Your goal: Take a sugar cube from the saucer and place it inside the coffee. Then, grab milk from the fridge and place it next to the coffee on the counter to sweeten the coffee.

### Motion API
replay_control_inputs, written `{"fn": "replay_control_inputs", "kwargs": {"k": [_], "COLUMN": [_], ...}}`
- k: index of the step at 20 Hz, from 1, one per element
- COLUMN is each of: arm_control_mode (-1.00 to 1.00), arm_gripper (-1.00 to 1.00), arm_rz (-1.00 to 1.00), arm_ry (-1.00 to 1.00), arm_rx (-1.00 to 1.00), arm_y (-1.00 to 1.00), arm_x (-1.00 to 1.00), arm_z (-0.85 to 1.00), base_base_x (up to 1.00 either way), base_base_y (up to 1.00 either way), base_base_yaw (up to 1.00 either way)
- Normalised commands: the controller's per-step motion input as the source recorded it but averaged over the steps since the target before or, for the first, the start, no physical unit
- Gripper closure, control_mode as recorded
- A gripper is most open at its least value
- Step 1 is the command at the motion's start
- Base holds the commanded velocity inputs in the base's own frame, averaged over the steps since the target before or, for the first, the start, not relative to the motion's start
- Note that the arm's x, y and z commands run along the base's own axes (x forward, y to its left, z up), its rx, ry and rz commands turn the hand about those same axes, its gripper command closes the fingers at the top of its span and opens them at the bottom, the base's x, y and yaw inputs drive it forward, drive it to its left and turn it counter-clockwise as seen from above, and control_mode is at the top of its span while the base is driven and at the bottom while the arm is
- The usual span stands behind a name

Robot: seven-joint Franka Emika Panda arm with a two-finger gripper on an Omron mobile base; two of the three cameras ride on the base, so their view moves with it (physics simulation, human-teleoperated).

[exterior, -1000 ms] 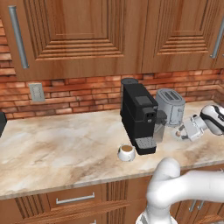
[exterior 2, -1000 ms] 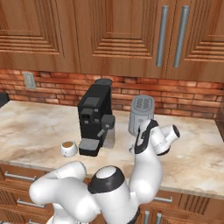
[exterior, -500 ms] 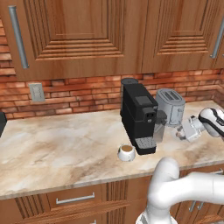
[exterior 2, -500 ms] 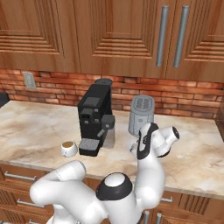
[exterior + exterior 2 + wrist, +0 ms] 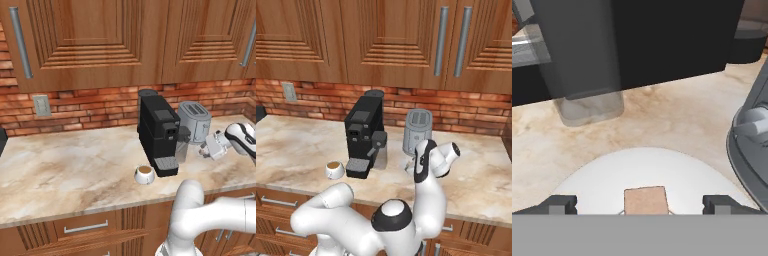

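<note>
Tan sugar cube (image 5: pixel 645 200) on round white saucer (image 5: pixel 602 185), fingers (image 5: pixel 562 204) spread wide either side, not gripping

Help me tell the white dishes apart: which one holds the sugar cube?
The saucer under the gripper, beside the toaster; the coffee holds brown liquid.

Counter (image 5: pixel 75 165) carried black coffee machine (image 5: pixel 159 132), silver toaster (image 5: pixel 194 121) just beside it, coffee (image 5: pixel 144 174) in front, saucer (image 5: pixel 642 175) nr toaster.
</note>
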Motion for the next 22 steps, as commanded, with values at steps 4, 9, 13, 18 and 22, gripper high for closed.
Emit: {"fn": "replay_control_inputs", "kwargs": {"k": [4,9,13,18,22], "arm_control_mode": [-1.00,-1.00,-1.00,-1.00,-1.00], "arm_gripper": [1.00,1.00,1.00,1.00,1.00], "arm_rz": [0.00,0.00,0.00,0.00,0.00], "arm_ry": [0.00,0.00,-0.01,-0.15,-0.29], "arm_rx": [0.00,0.00,0.00,0.00,-0.02], "arm_y": [0.00,0.00,0.00,0.00,0.06], "arm_x": [0.04,0.07,0.02,-0.21,-0.47], "arm_z": [-0.23,-0.13,-0.01,0.12,0.46], "base_base_x": [0.00,0.00,0.00,0.00,0.00], "base_base_y": [0.00,0.00,0.00,0.00,0.00], "base_base_yaw": [0.00,0.00,0.00,0.00,0.00]}}
